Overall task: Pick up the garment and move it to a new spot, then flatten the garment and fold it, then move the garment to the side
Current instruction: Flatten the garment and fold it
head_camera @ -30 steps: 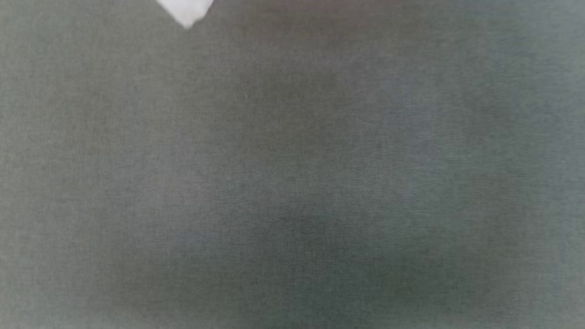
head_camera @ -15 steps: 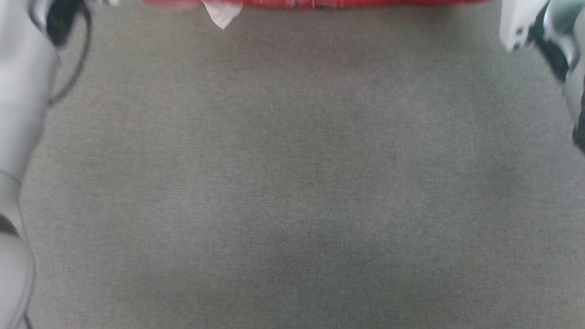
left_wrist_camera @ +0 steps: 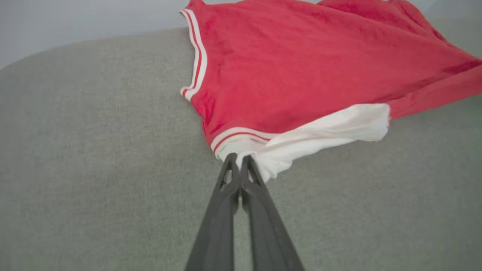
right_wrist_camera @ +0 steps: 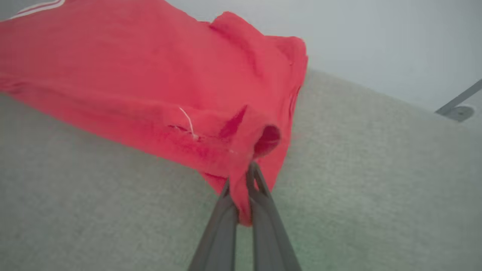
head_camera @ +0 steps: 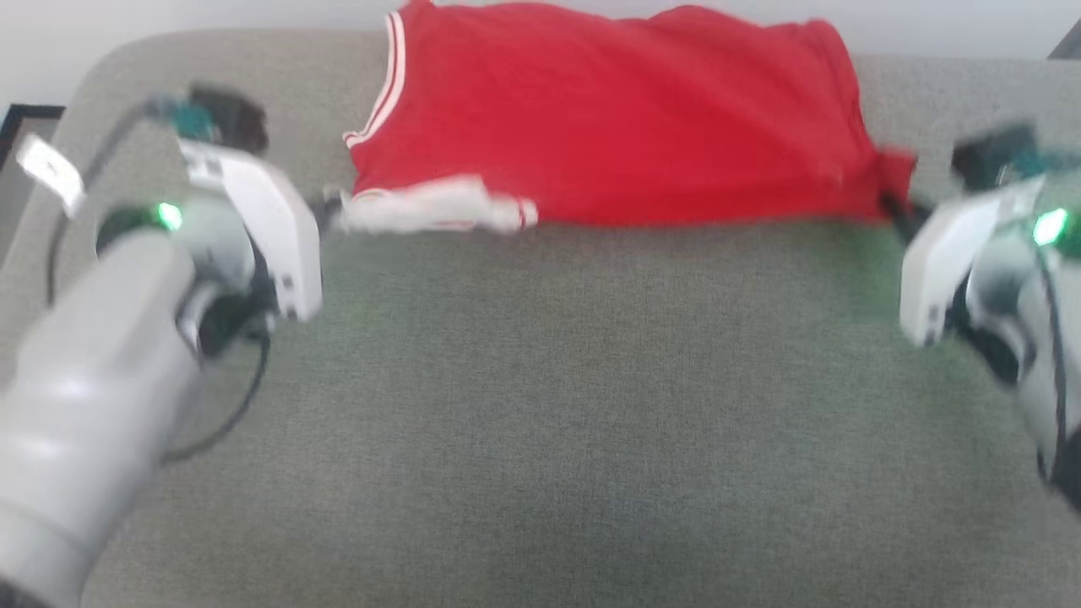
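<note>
Fingers [left_wrist_camera: 226, 210] of my left gripper [left_wrist_camera: 238, 160] are pressed together, tips pinching the bunched end of the white sleeve [left_wrist_camera: 331, 128] just below its red-and-white striped trim [left_wrist_camera: 241, 133]. In the left wrist view the sleeve runs from the tips to the right, and the red jersey [left_wrist_camera: 301, 67] spreads from there across the upper right of the frame.

My right gripper [right_wrist_camera: 241, 180] is closed too, clamped on a fold of red cloth that hangs down between its fingers at the lower middle of the right wrist view. The rest of the shirt billows off to the upper left of that frame.

In the head view, which is blurred, the jersey fills the upper middle. Its near edge runs almost straight from my left gripper at the left to my right gripper at the right. Grey woven surface [head_camera: 540, 405] lies under it and covers the lower frame. A pale wall [head_camera: 211, 13] shows along the top edge.
</note>
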`<state>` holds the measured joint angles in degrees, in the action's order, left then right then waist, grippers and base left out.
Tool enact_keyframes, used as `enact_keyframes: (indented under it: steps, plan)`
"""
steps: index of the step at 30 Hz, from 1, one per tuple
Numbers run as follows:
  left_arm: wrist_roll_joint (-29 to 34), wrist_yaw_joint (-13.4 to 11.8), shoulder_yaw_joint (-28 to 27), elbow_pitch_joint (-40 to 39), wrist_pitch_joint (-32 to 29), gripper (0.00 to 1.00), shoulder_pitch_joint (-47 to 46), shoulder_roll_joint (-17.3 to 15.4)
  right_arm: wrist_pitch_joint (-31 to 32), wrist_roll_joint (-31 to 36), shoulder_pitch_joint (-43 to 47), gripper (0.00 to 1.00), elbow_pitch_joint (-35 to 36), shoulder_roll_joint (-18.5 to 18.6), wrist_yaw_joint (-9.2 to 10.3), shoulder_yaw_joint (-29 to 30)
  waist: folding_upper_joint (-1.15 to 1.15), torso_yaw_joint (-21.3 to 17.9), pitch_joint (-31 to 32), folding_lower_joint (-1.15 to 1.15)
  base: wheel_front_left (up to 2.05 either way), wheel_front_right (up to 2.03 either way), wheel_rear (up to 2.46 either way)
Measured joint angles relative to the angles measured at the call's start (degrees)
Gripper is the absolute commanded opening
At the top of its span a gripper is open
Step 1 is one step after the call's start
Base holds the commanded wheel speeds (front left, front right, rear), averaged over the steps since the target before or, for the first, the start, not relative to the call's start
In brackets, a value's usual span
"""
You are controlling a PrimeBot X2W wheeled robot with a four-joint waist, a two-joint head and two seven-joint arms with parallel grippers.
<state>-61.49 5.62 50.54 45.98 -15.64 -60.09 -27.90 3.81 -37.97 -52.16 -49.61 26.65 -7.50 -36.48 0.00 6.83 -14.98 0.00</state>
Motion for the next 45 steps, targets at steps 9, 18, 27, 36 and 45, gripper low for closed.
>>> enact_keyframes:
  steps: [9, 18, 27, 36, 45]
  plan:
    - [-3.39, -10.21, 1.01, -21.31, -3.44, 0.00, 17.89, -8.27, 1.27, -2.11, 17.20, 0.00, 12.00, 4.03, 0.00, 2.45, 0.00, -0.44, 1.42, 0.00, 0.00, 0.00, 0.00]
    - [-7.19, -21.31, 0.79, -42.54, -5.20, 0.00, 31.82, -17.19, 6.21, 0.11, 32.28, 0.00, 26.05, 5.15, 0.02, 11.72, 0.00, -0.35, 0.49, 0.00, 0.00, 0.00, 0.00]
    - [-10.00, -28.78, -0.04, -54.80, -5.63, 0.00, 40.00, -23.90, 16.78, 3.65, 48.98, 0.00, 43.99, 5.30, 0.01, 22.73, 0.00, -0.19, -0.30, 0.00, 0.00, 0.00, 0.00]
    - [-10.73, -34.15, -0.43, -62.56, -6.49, 0.00, 43.31, -27.75, 29.40, 7.67, 60.78, 0.00, 59.72, 0.93, 0.01, 31.88, 0.00, -0.47, -0.10, 0.00, 0.00, 0.00, 0.00]
    - [-7.87, -34.89, -2.37, -65.20, -6.11, 0.00, 38.73, -29.73, 31.53, 10.59, 58.30, 0.00, 63.12, -2.52, 0.02, 35.16, 0.00, -0.82, 1.05, 0.00, 0.00, 0.00, 0.00]
